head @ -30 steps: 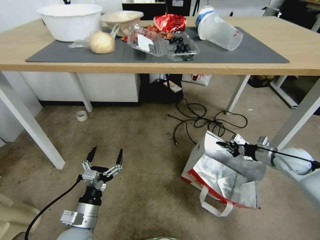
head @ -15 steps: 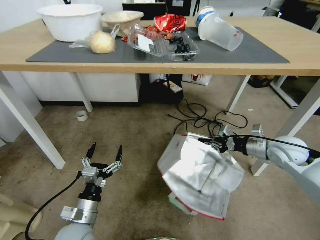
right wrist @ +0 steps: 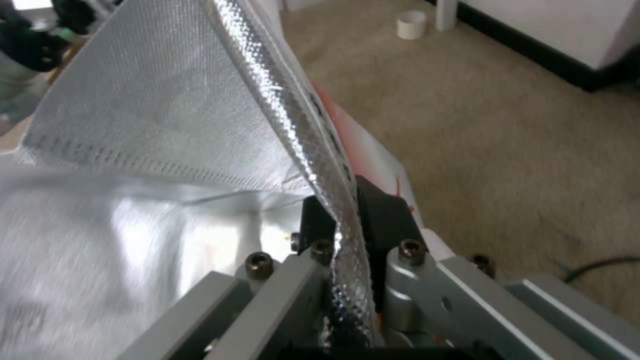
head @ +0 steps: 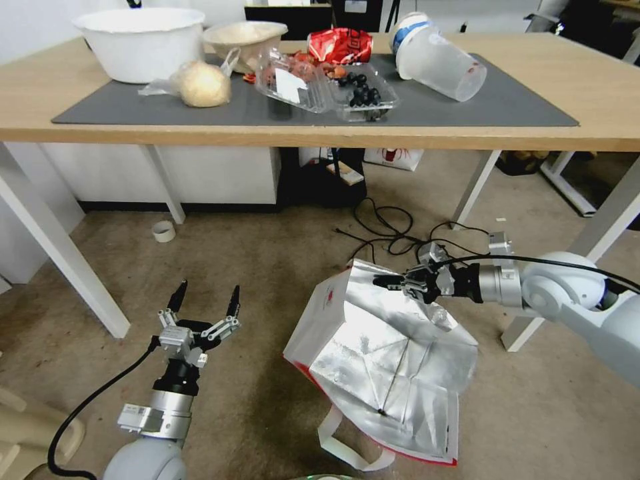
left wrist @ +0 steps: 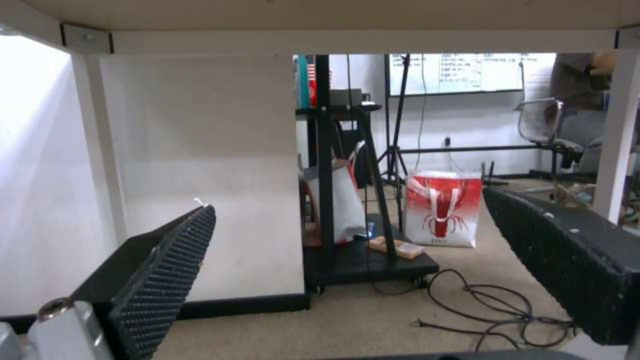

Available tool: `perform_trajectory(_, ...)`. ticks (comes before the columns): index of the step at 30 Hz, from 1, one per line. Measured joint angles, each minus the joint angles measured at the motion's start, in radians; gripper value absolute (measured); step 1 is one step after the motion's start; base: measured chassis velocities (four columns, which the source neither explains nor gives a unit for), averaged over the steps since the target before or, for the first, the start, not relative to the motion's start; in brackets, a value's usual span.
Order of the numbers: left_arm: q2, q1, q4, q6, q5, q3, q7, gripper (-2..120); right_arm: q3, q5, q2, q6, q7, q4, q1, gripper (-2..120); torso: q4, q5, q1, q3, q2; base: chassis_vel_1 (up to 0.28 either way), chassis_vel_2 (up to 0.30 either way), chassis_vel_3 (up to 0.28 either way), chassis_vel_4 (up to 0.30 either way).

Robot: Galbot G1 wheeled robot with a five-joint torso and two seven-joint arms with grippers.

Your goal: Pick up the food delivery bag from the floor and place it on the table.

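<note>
Silver-foil-lined white boxy food delivery bag (head: 380,347) is hanging below my right gripper (head: 393,283), clamped on its upper rim; I'm keeping the splayed left gripper (head: 203,307) idle; the light-wood table (head: 320,137) lies ahead, above.

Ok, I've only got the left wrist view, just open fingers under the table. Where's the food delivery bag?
Observer: On the robot's right side. In the head view the food delivery bag is beside your open left gripper, apart from it, with the right gripper at its top rim.
Operator: Does the right one actually have it?
Observer: Yes. The right wrist view shows its jaws shut on the bag's foil wall.
Operator: Is it off the floor?
Observer: I cannot tell about its base. A white strap handle dangles from the bag's lower rim.
</note>
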Motion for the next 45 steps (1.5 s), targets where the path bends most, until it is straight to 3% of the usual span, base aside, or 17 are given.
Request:
perform_trajectory(16,0.009,-0.012,0.006,0.003,-0.015,-0.001,-0.001,100,-0.079,0.033,-0.009,-0.005,-0.023,-0.001,0.119,0,0.0000,-0.0002,0.000,0.000,0.000,0.000,0.000,0.000,0.000)
perform_trajectory(45,0.009,-0.014,-0.036,0.018,-0.009,0.003,0.027,100,-0.030,-0.003,-0.007,0.008,-0.022,0.002,0.032,0,0.0000,-0.0002,0.000,0.000,0.000,0.000,0.000,0.000,0.000)
